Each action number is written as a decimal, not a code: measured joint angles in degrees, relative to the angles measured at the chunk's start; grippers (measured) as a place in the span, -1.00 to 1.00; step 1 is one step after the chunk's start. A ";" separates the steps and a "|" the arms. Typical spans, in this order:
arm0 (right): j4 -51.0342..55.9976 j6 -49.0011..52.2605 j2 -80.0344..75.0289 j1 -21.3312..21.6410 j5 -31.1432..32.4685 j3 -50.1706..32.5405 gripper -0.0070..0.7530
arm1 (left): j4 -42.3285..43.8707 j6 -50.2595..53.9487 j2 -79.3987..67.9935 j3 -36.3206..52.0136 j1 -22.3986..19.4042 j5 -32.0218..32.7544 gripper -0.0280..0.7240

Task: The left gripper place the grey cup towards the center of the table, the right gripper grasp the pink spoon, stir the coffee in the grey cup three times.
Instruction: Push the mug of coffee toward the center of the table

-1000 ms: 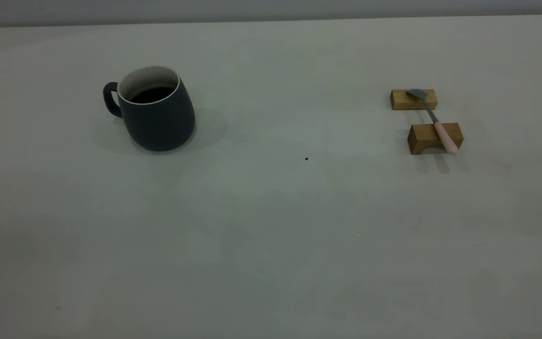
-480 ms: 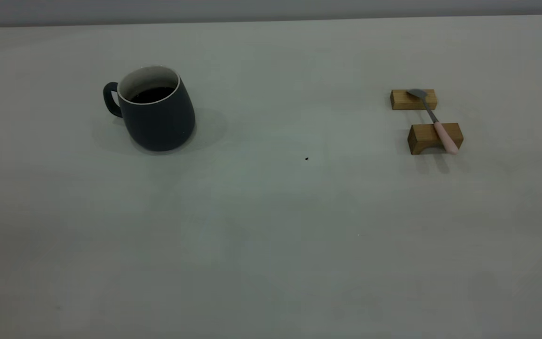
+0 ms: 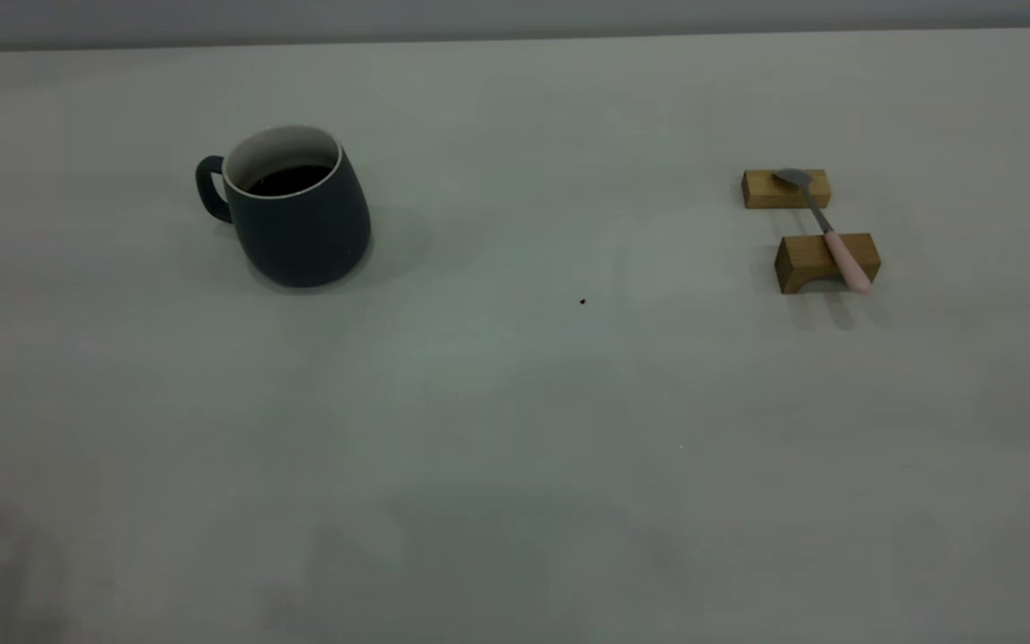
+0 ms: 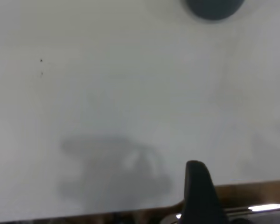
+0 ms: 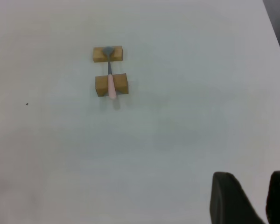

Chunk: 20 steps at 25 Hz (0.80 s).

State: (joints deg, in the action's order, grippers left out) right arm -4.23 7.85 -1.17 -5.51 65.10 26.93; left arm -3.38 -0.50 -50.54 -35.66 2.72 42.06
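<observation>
The grey cup (image 3: 305,228) stands upright at the left of the table (image 3: 515,447), handle to the left, with dark coffee (image 3: 290,180) inside. In the left wrist view only its base (image 4: 214,7) shows, far from my left gripper (image 4: 198,191), which is a black shape over the table's near edge. The pink spoon (image 3: 841,259) lies across two wooden blocks at the right, bowl on the far one. My right gripper (image 5: 252,176) is open and empty, well short of the spoon (image 5: 111,84). Neither gripper appears in the exterior view.
The far wooden block (image 3: 786,189) and the near arched block (image 3: 806,261) hold the spoon off the table. A tiny dark speck (image 3: 582,301) marks the middle. The table's right edge (image 5: 275,32) runs beside the right gripper.
The cup and the spoon have not moved. Faint shadows have spread over the table's near edge at the bottom of the exterior view.
</observation>
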 joint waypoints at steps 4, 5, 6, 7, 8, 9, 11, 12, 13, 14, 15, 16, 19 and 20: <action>0.00 0.00 0.00 0.00 0.00 0.00 -0.35 | 0.91 -4.82 -15.28 -4.81 0.00 -5.23 0.45; 0.00 0.00 0.00 0.00 0.00 0.00 -0.35 | 0.91 -6.28 -18.63 -6.15 0.00 -5.73 0.45; 0.00 0.00 0.00 0.00 0.00 0.00 -0.35 | 0.91 -7.94 -22.71 -8.06 0.00 -6.13 0.45; 0.00 0.00 0.00 0.00 0.00 0.00 -0.35 | 0.91 -9.37 -26.81 -10.17 0.00 -6.34 0.45; 0.00 0.00 0.00 0.00 0.00 0.00 -0.35 | 0.97 -10.70 -30.93 -12.07 0.00 -6.63 0.45; 0.00 0.00 0.00 0.00 0.00 0.00 -0.35 | 0.97 -11.94 -34.35 -14.55 0.00 -6.77 0.45; 0.00 0.00 0.00 0.00 0.00 0.00 -0.35 | 1.09 -16.71 -42.48 -19.92 0.00 -7.13 0.45; 0.00 0.00 0.00 0.00 0.00 0.00 -0.35 | 1.09 -20.22 -46.42 -22.31 0.00 -7.18 0.45; 0.00 0.00 0.00 0.00 0.00 0.00 -0.35 | 1.09 -23.45 -49.57 -25.29 0.00 -7.19 0.45; 0.00 0.00 0.00 0.00 0.00 0.00 -0.35 | 1.09 -27.33 -53.20 -28.28 0.00 -7.25 0.45; 0.00 0.00 0.00 0.00 0.00 0.00 -0.35 | 1.09 -31.07 -56.65 -30.80 0.00 -7.25 0.45; 0.00 0.00 0.00 0.00 0.00 0.00 -0.35 | 1.09 -34.14 -59.36 -33.96 0.00 -7.01 0.45; 0.00 0.00 0.00 0.00 0.00 0.00 -0.35 | 0.60 -46.11 -67.99 -43.24 0.10 -3.23 0.45; 0.00 0.00 0.00 0.00 0.00 0.00 -0.35 | 0.16 -49.92 -70.04 -46.33 0.23 -1.64 0.45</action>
State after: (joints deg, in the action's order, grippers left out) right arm -4.23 7.85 -1.17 -5.51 65.10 26.93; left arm -3.22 -50.42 -120.58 -81.99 2.95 40.42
